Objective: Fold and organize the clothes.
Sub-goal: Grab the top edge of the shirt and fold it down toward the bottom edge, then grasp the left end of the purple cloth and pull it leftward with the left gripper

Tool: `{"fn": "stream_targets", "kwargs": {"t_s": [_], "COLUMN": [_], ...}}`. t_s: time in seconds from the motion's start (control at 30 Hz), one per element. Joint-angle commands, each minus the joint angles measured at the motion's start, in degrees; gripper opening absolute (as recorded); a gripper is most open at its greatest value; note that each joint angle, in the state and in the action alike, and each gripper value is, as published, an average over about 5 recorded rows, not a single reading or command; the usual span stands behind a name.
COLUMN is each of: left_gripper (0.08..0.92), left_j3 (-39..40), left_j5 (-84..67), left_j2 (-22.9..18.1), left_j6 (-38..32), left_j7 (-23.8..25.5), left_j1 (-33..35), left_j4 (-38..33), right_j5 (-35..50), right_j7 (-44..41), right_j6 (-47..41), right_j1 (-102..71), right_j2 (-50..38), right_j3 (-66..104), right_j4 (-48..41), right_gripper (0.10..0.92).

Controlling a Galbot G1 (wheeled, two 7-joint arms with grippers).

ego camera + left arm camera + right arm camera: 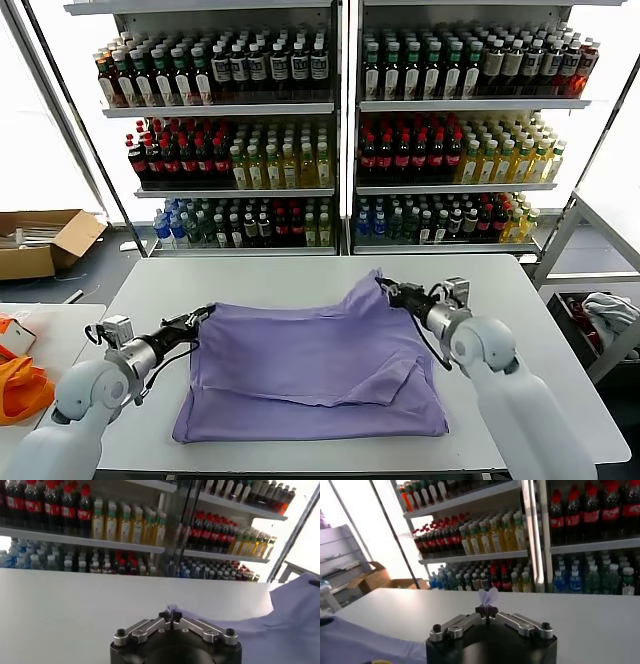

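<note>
On the white table [300, 275], in front of the two shelving units of bottled drinks [340, 120], we see a lavender T-shirt [300, 370] spread over the middle of the top, its lower hem close to the near edge and its upper part rumpled and lifted toward the far right.

Our left gripper [205, 314] reaches in from the near left corner and has its jaws closed on the shirt's left edge; in the left wrist view the two fingertips meet on a small pinch of the pale purple cloth [172, 611], and the rest of the fabric trails away across the bare tabletop. Our right gripper [392, 293] comes in from the right side and is clamped on the raised far right part of the shirt, where the cloth peaks above the table. In the right wrist view a small tuft of lavender fabric [488, 596] stands up between the closed fingertips.

A fold line runs across the lower right of the shirt, where one layer lies over another. To the left stands a second white table [60, 320] with an orange fabric item [20, 385] on it, and an open cardboard box [45, 240] sits on the floor beyond it.
</note>
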Motion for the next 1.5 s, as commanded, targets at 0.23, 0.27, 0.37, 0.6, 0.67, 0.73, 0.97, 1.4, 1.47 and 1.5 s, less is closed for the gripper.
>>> {"fn": "stream_targets", "kwargs": {"t_s": [0.23,0.27,0.37,0.6,0.67,0.73,0.97,1.4,1.47,1.5], "left_gripper": [0.085,0.085,0.085,0.085,0.085,0.101,0.29,0.663,0.723,0.749], "left_j3": [-8.15,-8.46,-9.51,-12.18,-12.36,-12.65,-16.1,-13.32,-10.99,-9.81], "left_j5": [-1.1,-0.53,1.25,4.76,5.7,6.82,9.0,10.23,10.25,10.21], "left_j2": [1.04,1.12,1.08,0.29,-0.06,-0.47,-1.82,-14.1,-16.89,-17.97], "left_j6": [0.53,0.81,1.3,1.93,2.02,2.04,2.01,1.39,1.7,1.81], "left_j7": [-0.59,-0.76,-1.17,-1.35,-1.38,-1.6,-4.0,-20.23,-24.25,-26.04], "left_j1": [17.91,18.96,21.76,26.78,27.57,27.94,28.3,32.04,31.57,31.18], "left_j4": [-14.11,-14.47,-15.45,-18.1,-18.38,-18.59,-20.1,-26.67,-26.71,-26.52], "right_j5": [2.33,1.67,-0.31,-3.31,-4.07,-5.32,-11.01,-12.01,-12.99,-13.2], "right_j7": [3.15,3.15,3.15,3.7,3.85,3.87,2.42,3.68,3.56,3.48], "right_j6": [0.79,0.93,1.44,2.25,2.81,4.29,17.11,26.29,26.23,26.25], "right_j1": [-29.98,-31.6,-35.58,-39.4,-39.4,-39.04,-35.88,-37.5,-38.55,-39.0], "right_j2": [-5.31,-4.86,-3.32,-0.75,-0.54,-0.52,-0.45,3.75,4.21,4.34], "right_j3": [14.14,14.47,14.84,13.48,13.41,13.72,17.41,21.41,21.28,21.21], "right_j4": [23.72,24.16,24.73,24.72,24.62,24.33,20.69,19.73,20.08,20.24], "right_gripper": [0.107,0.107,0.107,0.107,0.107,0.118,0.285,0.649,0.701,0.734]}}
